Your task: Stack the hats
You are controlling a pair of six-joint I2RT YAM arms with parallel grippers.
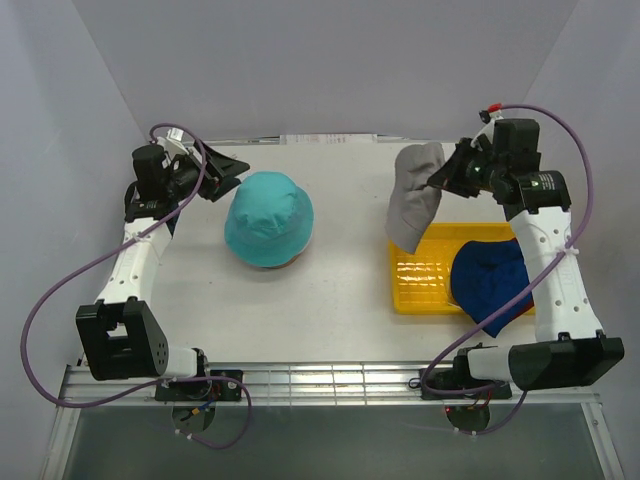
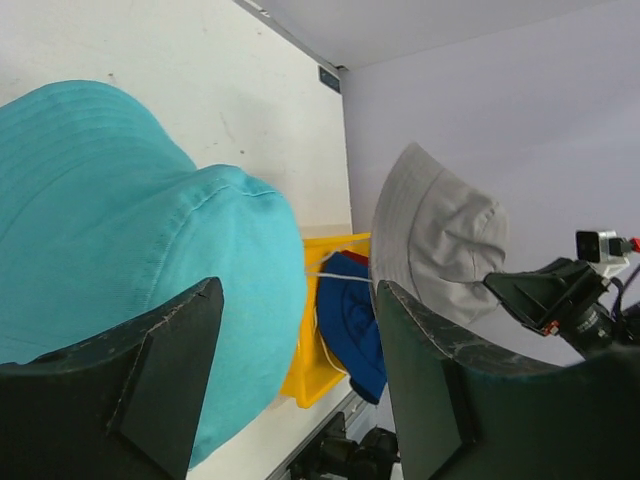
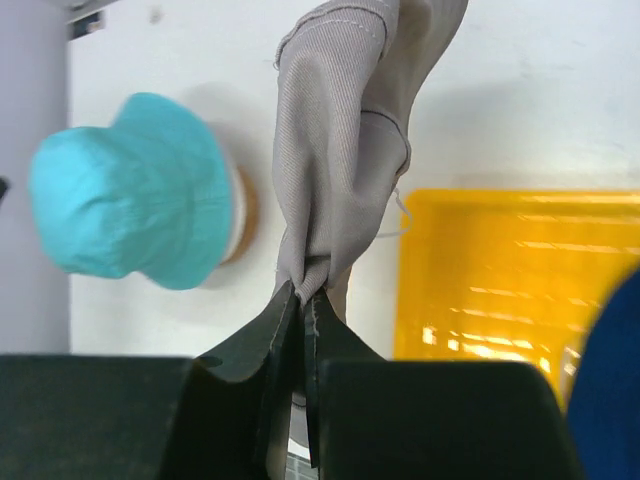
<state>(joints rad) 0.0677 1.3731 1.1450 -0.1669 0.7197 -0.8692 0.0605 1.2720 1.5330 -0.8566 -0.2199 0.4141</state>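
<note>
A teal hat (image 1: 268, 219) sits over a round wooden stand in the middle of the table; it also shows in the left wrist view (image 2: 120, 240) and the right wrist view (image 3: 130, 190). My right gripper (image 1: 440, 180) is shut on a grey hat (image 1: 413, 197), which hangs above the back left corner of the yellow tray (image 1: 420, 270); the pinched fabric shows in the right wrist view (image 3: 340, 180). A royal blue hat (image 1: 490, 280) lies in the tray, with a sliver of dark red hat (image 2: 355, 257) behind it. My left gripper (image 1: 232, 176) is open and empty, just left of the teal hat.
The yellow tray stands at the right front, under my right arm. White walls close in the table on the left, back and right. A metal rail (image 1: 320, 382) runs along the near edge.
</note>
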